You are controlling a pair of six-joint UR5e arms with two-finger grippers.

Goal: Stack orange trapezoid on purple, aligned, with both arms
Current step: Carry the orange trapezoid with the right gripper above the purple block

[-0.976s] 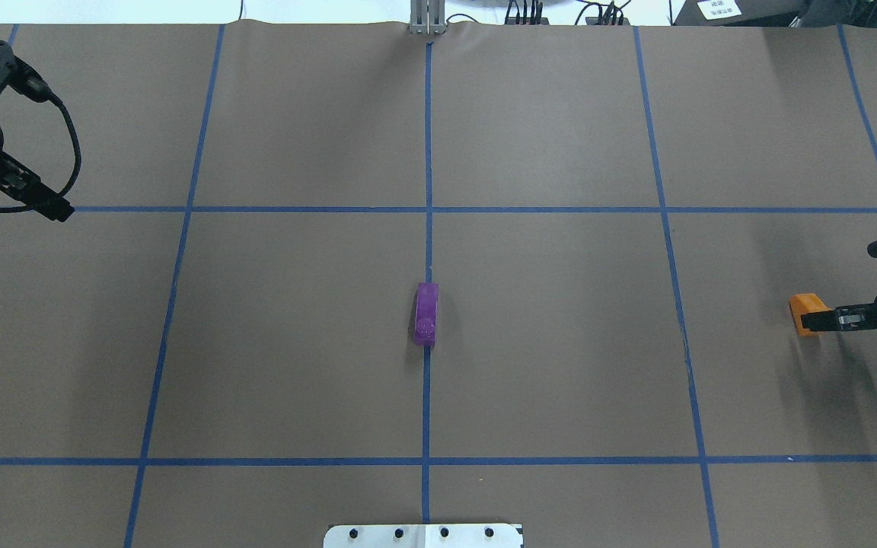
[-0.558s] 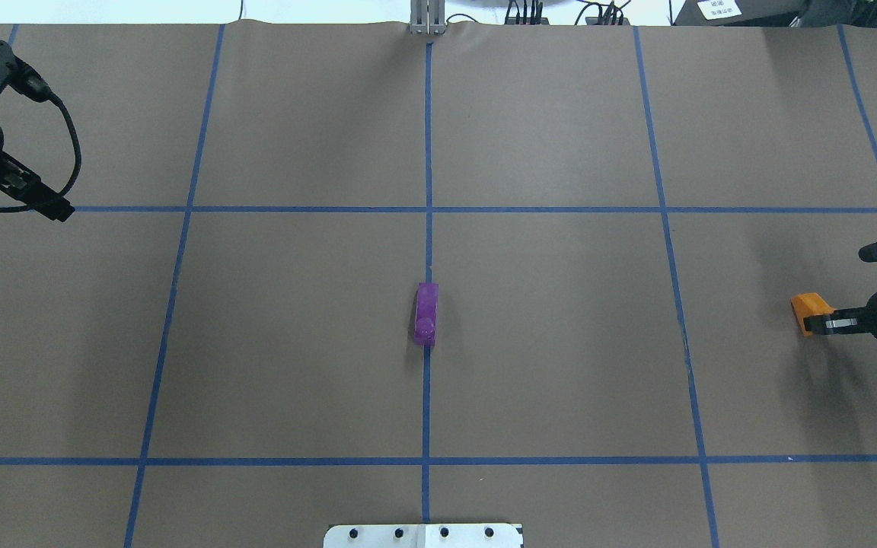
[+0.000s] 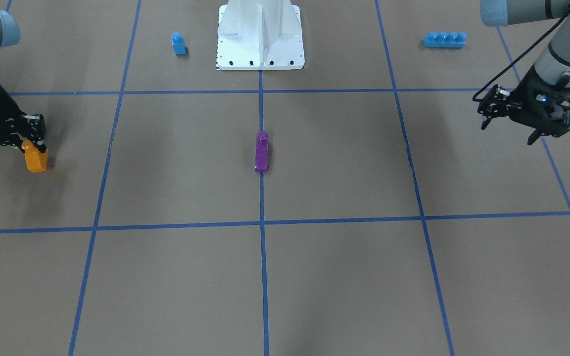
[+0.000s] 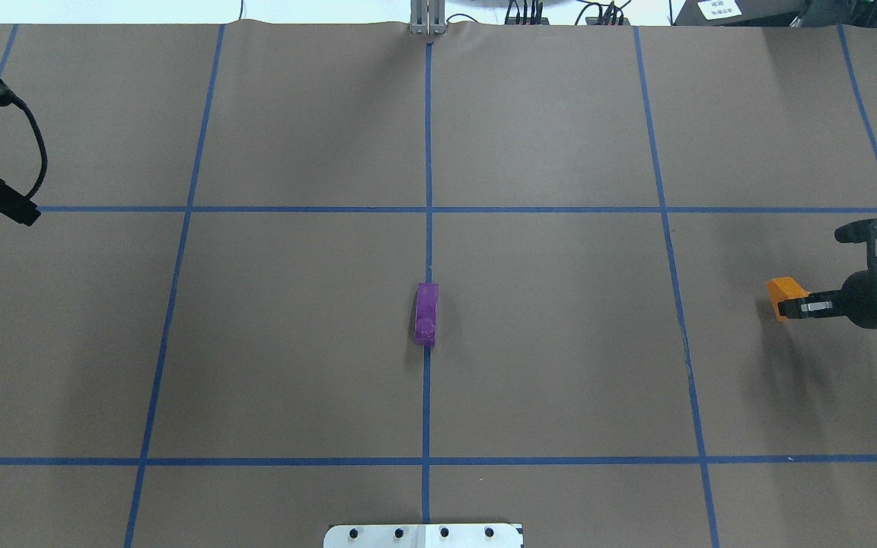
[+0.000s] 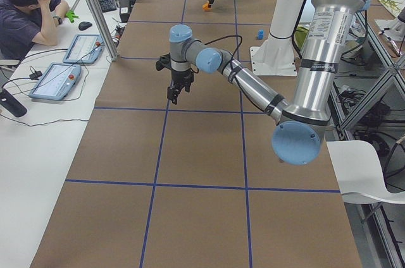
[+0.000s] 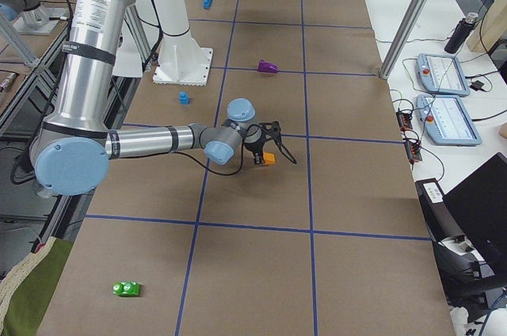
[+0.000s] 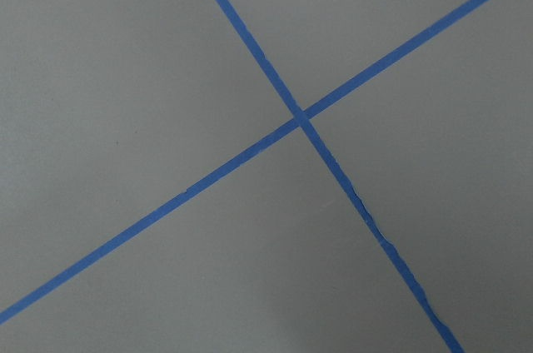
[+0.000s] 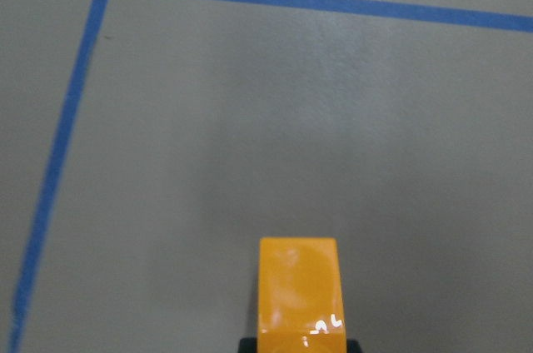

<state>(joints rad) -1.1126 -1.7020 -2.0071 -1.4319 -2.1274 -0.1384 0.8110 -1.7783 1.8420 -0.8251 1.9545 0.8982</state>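
Observation:
The orange trapezoid point(image 4: 781, 291) is clamped at one end in my right gripper point(image 4: 789, 307), which is shut on it and holds it just above the table at the far right. The block also shows in the front view point(image 3: 35, 159), the right exterior view point(image 6: 268, 158) and the right wrist view point(image 8: 300, 295). The purple block point(image 4: 426, 313) lies on the centre tape line, with nothing touching it, and shows in the front view point(image 3: 261, 152). My left gripper point(image 3: 507, 131) hangs open and empty over the table's left side, far from both blocks.
A small blue single-stud block point(image 3: 178, 43) and a long blue brick point(image 3: 445, 39) sit on either side of the white robot base point(image 3: 260, 34). A green block point(image 6: 127, 289) lies near the table's right end. An operator point(image 5: 25, 9) sits beside the table.
My right gripper has carried the orange trapezoid a little toward the table's centre and away from the robot. My left arm has drawn back toward the view's left edge.

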